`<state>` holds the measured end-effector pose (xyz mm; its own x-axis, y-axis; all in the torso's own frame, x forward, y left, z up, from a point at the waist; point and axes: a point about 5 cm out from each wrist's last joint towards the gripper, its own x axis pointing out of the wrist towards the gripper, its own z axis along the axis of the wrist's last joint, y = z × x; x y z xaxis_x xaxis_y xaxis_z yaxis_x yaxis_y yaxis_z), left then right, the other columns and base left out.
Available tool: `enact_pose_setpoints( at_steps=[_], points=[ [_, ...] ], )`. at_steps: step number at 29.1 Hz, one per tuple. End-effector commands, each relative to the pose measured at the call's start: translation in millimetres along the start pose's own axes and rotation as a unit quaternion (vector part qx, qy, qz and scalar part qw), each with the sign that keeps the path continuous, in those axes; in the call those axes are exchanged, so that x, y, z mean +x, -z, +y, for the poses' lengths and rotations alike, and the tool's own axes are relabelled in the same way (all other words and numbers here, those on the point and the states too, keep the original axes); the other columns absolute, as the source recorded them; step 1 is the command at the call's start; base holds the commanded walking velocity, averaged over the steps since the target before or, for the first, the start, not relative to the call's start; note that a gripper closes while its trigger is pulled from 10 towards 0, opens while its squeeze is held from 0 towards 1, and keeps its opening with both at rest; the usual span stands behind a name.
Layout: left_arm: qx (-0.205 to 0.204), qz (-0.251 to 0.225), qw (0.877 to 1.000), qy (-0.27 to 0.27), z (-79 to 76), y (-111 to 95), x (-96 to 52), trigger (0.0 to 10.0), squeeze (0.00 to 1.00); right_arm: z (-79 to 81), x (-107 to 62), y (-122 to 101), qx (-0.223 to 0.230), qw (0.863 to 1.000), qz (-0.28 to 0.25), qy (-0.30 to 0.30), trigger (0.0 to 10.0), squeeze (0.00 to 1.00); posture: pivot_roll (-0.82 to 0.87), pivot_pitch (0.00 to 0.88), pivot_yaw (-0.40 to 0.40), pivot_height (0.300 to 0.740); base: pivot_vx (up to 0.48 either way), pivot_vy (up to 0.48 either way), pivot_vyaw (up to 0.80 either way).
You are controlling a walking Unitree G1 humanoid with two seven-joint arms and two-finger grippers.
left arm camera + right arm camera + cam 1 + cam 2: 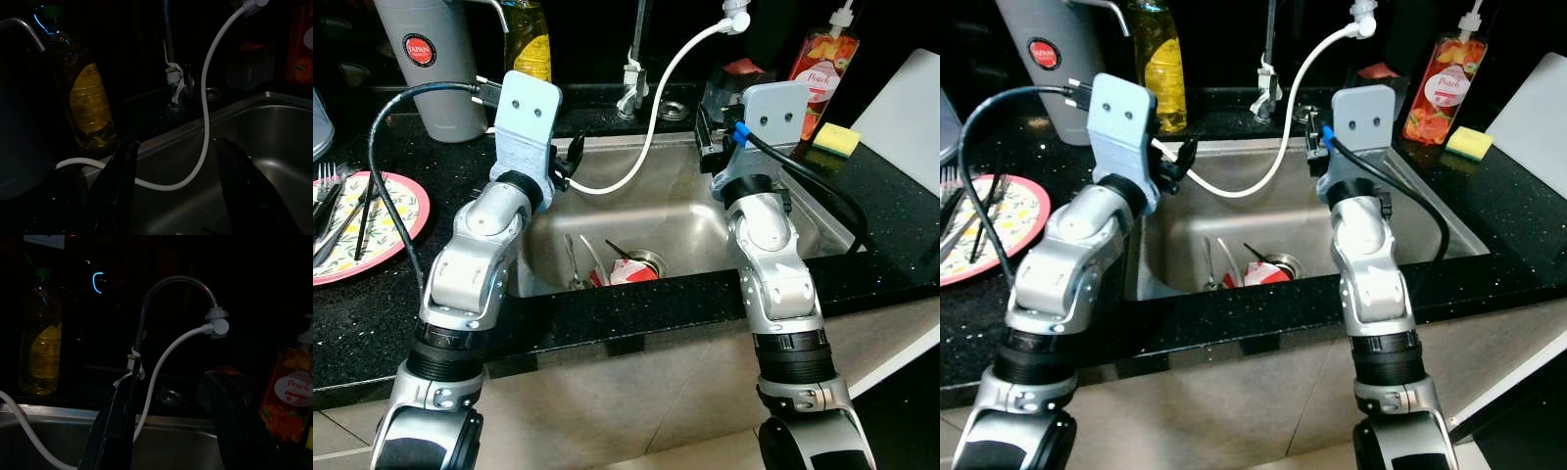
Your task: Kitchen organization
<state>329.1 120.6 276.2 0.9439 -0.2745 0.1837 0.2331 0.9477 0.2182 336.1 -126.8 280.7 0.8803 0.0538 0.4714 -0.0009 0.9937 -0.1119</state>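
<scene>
Both silver arms reach forward over the front edge of the black speckled table [636, 313] toward the steel sink [685, 220]. Left pincer [176, 186]: released, fingers spread, hovering at the sink's rear left corner, grasping nothing. Right pincer [166, 426]: likewise released, fingers apart, hovering over the rear right of the basin, empty.

Items for tidying lie on the sink floor beside the drain [651, 260]: metal cutlery [573, 262] and a crumpled red-and-white wrapper [625, 273].

Handling assessment: the cutlery is judged stiff, light, smooth and probably wet, so slippery; best pinched across the handle, mid-length. The wrapper appears soft and very light; any raised fold would serve.

A white hose [651, 127] runs from the tap [171, 298] and droops into the basin between the pincers; it may snag a descending arm.

Also noted: a yellow oil bottle [1161, 69] and peach soap bottle [822, 61] at the back, a yellow sponge [837, 140] on the right, and a pink plate [396, 230] with forks [327, 191] on the left.
</scene>
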Motion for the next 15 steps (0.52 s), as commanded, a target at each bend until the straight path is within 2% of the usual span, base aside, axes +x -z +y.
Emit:
enact_pose_setpoints(
  at_steps=[1, 15],
  points=[
    [0.004, 0.011, 1.000, -0.004, 0.1, 4.1, 0.0, 10.0, 0.00, -1.8, 1.6, -0.5, -0.003, 1.000, 0.001, 0.001, 10.0, 0.00, 0.06, 0.000, -0.044, 0.740, 0.000, 0.000, 0.00],
    [0.003, 0.010, 1.000, -0.005, 0.3, 4.3, 0.6, 10.0, 0.00, -2.0, 1.4, -0.3, -0.003, 1.000, 0.001, 0.003, 10.0, 0.00, 0.06, 0.000, -0.043, 0.740, 0.000, 0.000, 0.00]
  ],
)
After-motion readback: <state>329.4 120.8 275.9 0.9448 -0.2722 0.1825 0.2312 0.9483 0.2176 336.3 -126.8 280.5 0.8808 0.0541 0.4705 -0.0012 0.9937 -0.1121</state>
